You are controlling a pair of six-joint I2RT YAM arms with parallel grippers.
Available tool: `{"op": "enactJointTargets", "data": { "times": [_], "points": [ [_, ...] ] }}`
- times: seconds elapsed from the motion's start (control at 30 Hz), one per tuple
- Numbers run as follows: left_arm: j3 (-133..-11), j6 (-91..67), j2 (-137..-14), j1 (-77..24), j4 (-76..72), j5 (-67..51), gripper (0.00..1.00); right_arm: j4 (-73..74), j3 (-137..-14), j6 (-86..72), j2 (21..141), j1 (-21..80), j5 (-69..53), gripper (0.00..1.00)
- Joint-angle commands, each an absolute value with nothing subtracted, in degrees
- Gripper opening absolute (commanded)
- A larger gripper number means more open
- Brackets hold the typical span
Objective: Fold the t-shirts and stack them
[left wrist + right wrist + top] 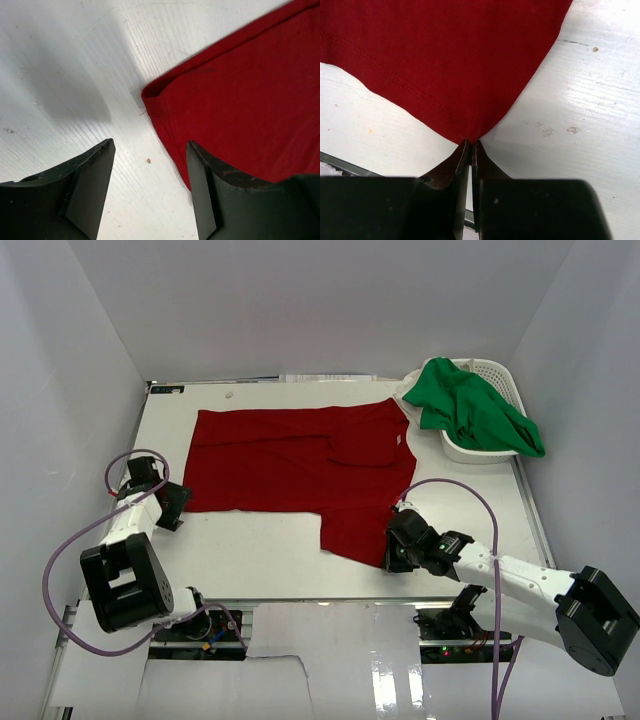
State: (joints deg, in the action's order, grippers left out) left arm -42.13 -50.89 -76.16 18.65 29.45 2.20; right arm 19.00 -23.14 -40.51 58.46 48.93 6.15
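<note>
The red t-shirt point(300, 465) lies flat on the white worktop point(250, 550). The right fingers point(462, 165) are closed tight on its near corner. The left fingers point(92, 175) stand open at its left corner. The green t-shirt point(475, 410) sits in the basket point(497, 367), far right.

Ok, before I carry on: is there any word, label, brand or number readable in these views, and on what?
No text is readable in any view.
Small dark tag at the far left corner of the table: too small to read.
Red t-shirt, green t-shirt, white basket: no print or label visible.
</note>
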Motion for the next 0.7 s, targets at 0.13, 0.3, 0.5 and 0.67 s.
{"op": "enactJointTargets", "data": {
  "times": [0.13,0.3,0.5,0.67],
  "points": [
    [-45.70,-52.74,-80.06,19.07,28.65,7.90,0.67,17.84,-24.17,-39.81,59.06,49.31,5.80,0.08],
    [-46.49,-52.65,-81.91,19.07,27.78,8.70,0.67,18.37,-24.61,-39.64,58.45,49.31,6.06,0.08],
    [-46.41,-52.65,-84.55,19.07,26.02,7.91,0.65,19.07,-24.70,-39.55,57.83,49.31,6.24,0.08],
    [-46.32,-52.47,-86.13,19.07,24.35,6.77,0.63,19.60,-24.43,-39.64,57.48,49.31,6.42,0.08]
  ]
}}
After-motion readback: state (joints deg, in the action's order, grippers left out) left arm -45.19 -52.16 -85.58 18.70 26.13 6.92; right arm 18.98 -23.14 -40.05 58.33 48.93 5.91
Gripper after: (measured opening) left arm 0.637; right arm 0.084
